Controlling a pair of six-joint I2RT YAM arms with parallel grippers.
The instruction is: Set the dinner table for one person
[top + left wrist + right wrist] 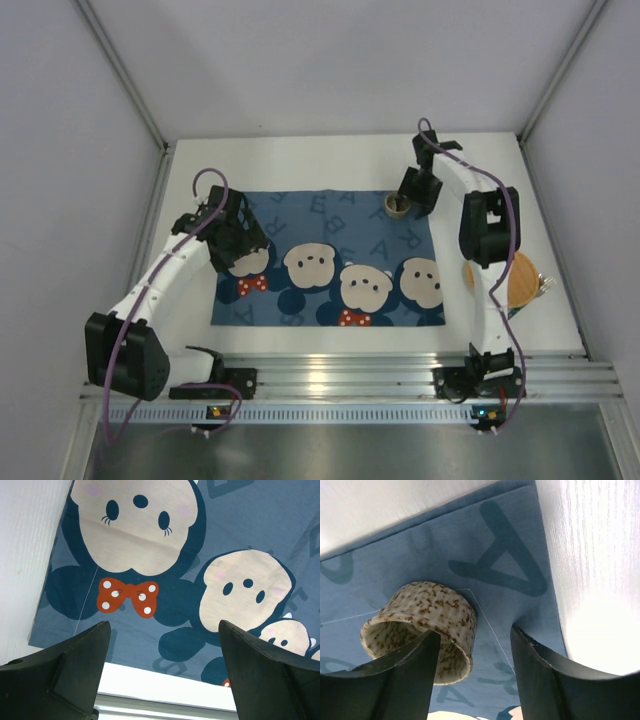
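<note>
Top view: the dinner table (300, 165), a white rectangle, lies with its long axis left to right. Its ribbed aluminium rail (340, 375) runs along the near edge by the arm bases, and pale wall panels enclose the other sides. A blue bear-print placemat (330, 215) lies centrally, parallel to the table. The left gripper (236, 240) hangs over the mat's left end, jaws spread wide with nothing between them (its wrist view shows a bear's red dotted bow (127, 595) below). The right gripper (420, 190), jaws also spread, stands at a speckled ceramic cup (397, 206) on the mat's far right corner. Only the wrist view shows part of the cup's wall between the fingers; whether they touch it cannot be told. A round wooden plate (518, 280) rests right of the mat, partly hidden by the right arm.
</note>
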